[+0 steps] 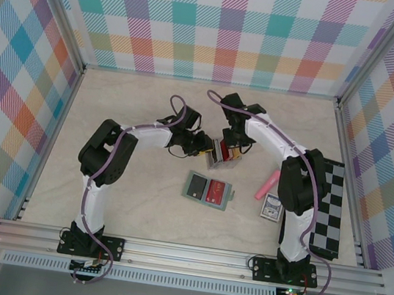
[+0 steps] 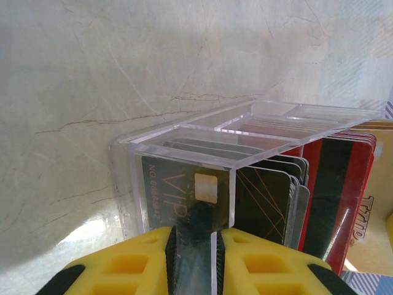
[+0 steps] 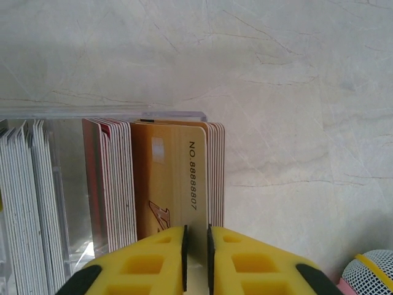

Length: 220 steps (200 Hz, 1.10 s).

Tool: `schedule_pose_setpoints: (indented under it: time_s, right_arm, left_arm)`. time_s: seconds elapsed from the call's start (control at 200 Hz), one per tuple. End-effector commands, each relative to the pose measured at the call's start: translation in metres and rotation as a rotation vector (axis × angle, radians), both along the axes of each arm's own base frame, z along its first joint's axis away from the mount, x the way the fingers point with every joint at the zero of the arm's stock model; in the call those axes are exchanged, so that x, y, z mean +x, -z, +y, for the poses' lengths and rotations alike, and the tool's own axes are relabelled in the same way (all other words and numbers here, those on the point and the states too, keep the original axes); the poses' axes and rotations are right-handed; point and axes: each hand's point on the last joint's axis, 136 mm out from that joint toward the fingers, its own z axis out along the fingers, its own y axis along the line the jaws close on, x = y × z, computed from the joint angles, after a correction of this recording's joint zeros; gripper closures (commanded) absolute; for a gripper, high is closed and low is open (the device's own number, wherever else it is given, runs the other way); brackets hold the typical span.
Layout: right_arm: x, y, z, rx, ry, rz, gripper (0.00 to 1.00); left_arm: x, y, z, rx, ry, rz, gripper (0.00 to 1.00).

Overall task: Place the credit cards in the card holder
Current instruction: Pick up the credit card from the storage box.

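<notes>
Standing in the clear rack [image 3: 67, 184], the tan-orange card [image 3: 169, 178] is between the right end effector's closing fingers; the left end effector [image 2: 195, 261] clamps the rack's wall. Nearby, the card holder [image 1: 209, 190] lies open, seemingly holding two cards [image 1: 215, 190]; many are left.

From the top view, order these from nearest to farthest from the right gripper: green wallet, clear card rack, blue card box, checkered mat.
1. clear card rack, at the right gripper
2. green wallet, table centre
3. blue card box, right side
4. checkered mat, far right
</notes>
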Motion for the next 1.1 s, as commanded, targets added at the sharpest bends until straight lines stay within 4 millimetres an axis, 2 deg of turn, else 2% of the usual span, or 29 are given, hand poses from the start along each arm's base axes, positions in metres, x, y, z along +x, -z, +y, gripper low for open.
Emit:
schedule_pose_setpoints:
  time_s: [0.0, 0.055, 0.215, 0.42, 0.495, 0.655, 0.84, 0.965, 1.095]
  right_arm:
    - [0.000, -0.026, -0.008, -0.018, 0.014, -0.048, 0.84]
    - [-0.001, -0.029, -0.006, 0.000, 0.010, -0.045, 0.89]
    - [-0.008, -0.038, -0.001, 0.052, 0.015, -0.037, 0.89]
    - [-0.018, -0.049, 0.011, 0.150, 0.016, -0.020, 0.94]
    - [-0.023, -0.053, 0.017, 0.200, 0.014, -0.008, 0.99]
    - [-0.033, -0.072, 0.021, 0.304, 0.065, -0.035, 0.99]
    - [-0.058, -0.093, 0.020, 0.472, 0.140, -0.075, 0.99]
    - [-0.080, -0.090, 0.022, 0.588, 0.186, -0.044, 0.99]
    - [-0.105, -0.077, 0.024, 0.682, 0.237, 0.015, 1.00]
  left_arm:
    - [-0.025, 0.036, 0.023, 0.136, -0.017, 0.106, 0.76]
    - [-0.024, 0.035, 0.023, 0.135, -0.019, 0.104, 0.76]
    - [-0.024, 0.033, 0.024, 0.135, -0.018, 0.098, 0.76]
    - [-0.024, 0.029, 0.025, 0.135, -0.016, 0.087, 0.76]
    - [-0.024, 0.024, 0.024, 0.128, -0.014, 0.076, 0.75]
    - [-0.021, 0.004, 0.020, 0.097, -0.001, 0.028, 0.68]
    - [-0.022, -0.026, 0.021, 0.073, 0.014, -0.043, 0.59]
    - [-0.030, -0.039, 0.028, 0.073, 0.013, -0.070, 0.57]
    - [-0.045, -0.046, 0.039, 0.084, 0.018, -0.085, 0.54]
